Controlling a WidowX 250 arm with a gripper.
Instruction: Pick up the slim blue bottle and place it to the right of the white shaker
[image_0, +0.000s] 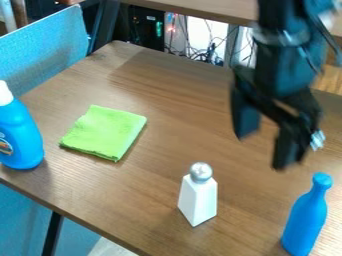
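The black gripper (266, 139) hangs over the right half of the table, its two fingers spread apart with nothing between them. Below it and to the left stands a white four-sided shaker (198, 199) with a silver round top. A blue bottle (306, 220) with a narrow neck stands upright near the lower right corner. On the left half lies a folded green cloth (105, 132). A larger blue bottle with a white cap (18, 131) stands at the left edge. The gripper touches none of these.
The brown wooden table (167, 100) has its near edge running diagonally across the lower left. A light blue panel (50, 47) is behind the left edge. Beyond the far edge are tangled cables (200, 50) and another wooden surface (200, 9).
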